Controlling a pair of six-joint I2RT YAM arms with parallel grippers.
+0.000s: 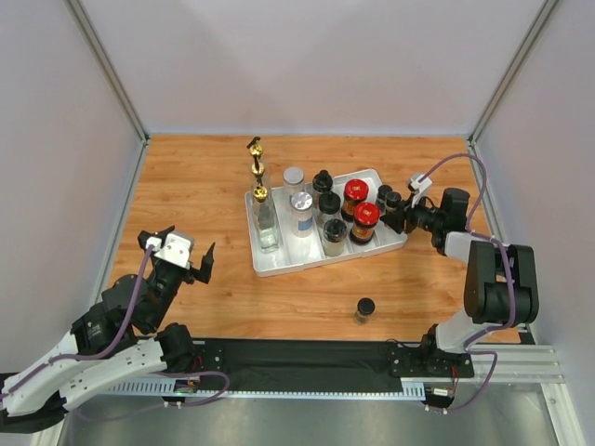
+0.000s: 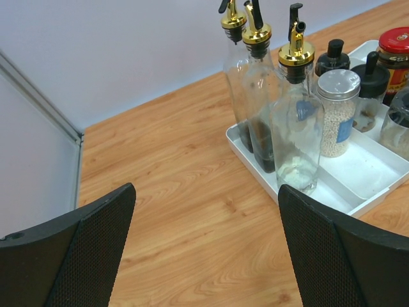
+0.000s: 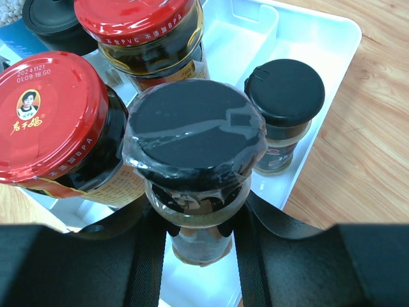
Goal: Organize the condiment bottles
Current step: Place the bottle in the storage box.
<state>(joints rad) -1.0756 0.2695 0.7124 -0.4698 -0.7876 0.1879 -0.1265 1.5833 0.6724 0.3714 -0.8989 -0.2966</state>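
A white divided tray (image 1: 307,268) holds three tall clear gold-spouted bottles (image 1: 264,218), silver-lidded clear jars (image 1: 301,206), black-capped jars (image 1: 329,203) and two red-lidded dark jars (image 1: 356,193). My right gripper (image 1: 395,212) is shut on a black-capped spice jar (image 3: 195,137) over the tray's right end, beside another black-capped jar (image 3: 285,96) and the red-lidded jars (image 3: 48,115). One black-capped spice jar (image 1: 364,309) stands alone on the table in front of the tray. My left gripper (image 1: 200,265) is open and empty left of the tray, facing the gold-spouted bottles (image 2: 295,128).
The wooden table is walled at the back and both sides. The tray rim (image 2: 358,208) lies some way beyond my left gripper's right finger (image 2: 339,249). The black rail with the arm bases runs along the near edge.
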